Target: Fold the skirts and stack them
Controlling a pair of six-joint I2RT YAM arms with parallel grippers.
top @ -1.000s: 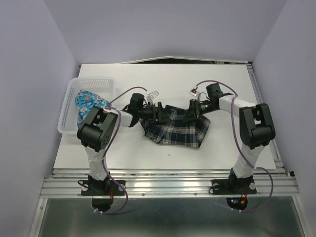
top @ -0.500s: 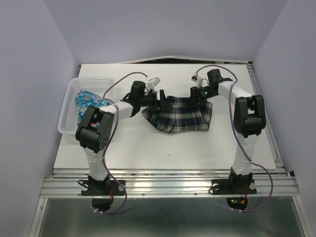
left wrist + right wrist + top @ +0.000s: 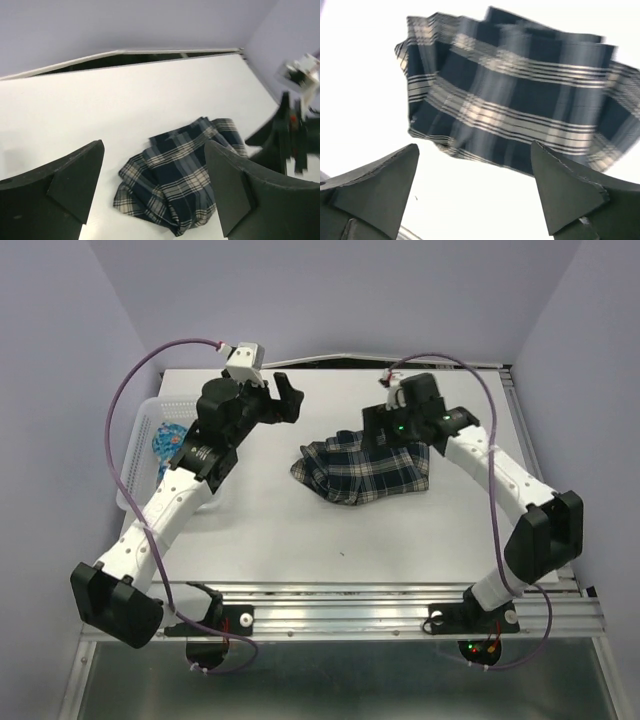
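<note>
The plaid skirt (image 3: pixel 365 468) lies in a folded, rumpled heap on the white table, right of the middle. It shows below and between the fingers in both the left wrist view (image 3: pixel 185 185) and the right wrist view (image 3: pixel 520 95). My left gripper (image 3: pixel 283 400) (image 3: pixel 153 146) is raised to the left of the heap, open and holding nothing. Over the heap's far edge hovers my right gripper (image 3: pixel 388 432) (image 3: pixel 475 146), also open and empty. The blue floral skirt (image 3: pixel 163 443) lies in the basket, partly hidden by the left arm.
The white lattice basket (image 3: pixel 133 468) stands at the table's left edge, under the left arm. The table (image 3: pixel 330 530) ends in a metal rail at the front. Lilac walls close in on the back and both sides.
Both grippers have opened, let go of the plaid skirt and risen off it. The left arm has swung back and left. The skirt now lies still, a little farther back.
</note>
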